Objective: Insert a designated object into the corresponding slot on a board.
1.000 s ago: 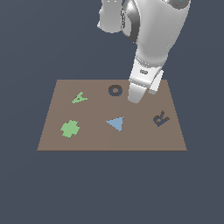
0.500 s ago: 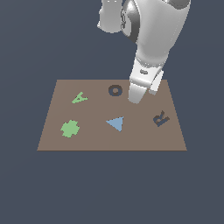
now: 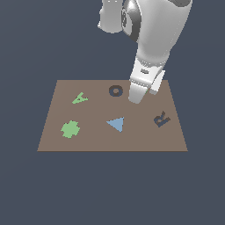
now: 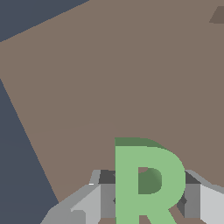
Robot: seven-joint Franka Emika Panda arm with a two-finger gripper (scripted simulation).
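Note:
The light-green R block [image 4: 148,181] shows only in the wrist view, held between my grey fingers [image 4: 101,192]. In the exterior view the arm hides it. My gripper [image 3: 136,99] is shut on the R and sits low over the brown board [image 3: 112,143], between the dark ring O [image 3: 115,91] and the dark R-shaped slot [image 3: 161,118]. The slot lies toward the exterior view's right of the gripper, apart from it. Whether the block touches the board is hidden.
On the board there are a green letter A [image 3: 79,98], a green clover-like cross [image 3: 70,129] and a blue triangle [image 3: 116,124]. A dark patch [image 4: 217,15] shows at the corner of the wrist view. Dark floor surrounds the board.

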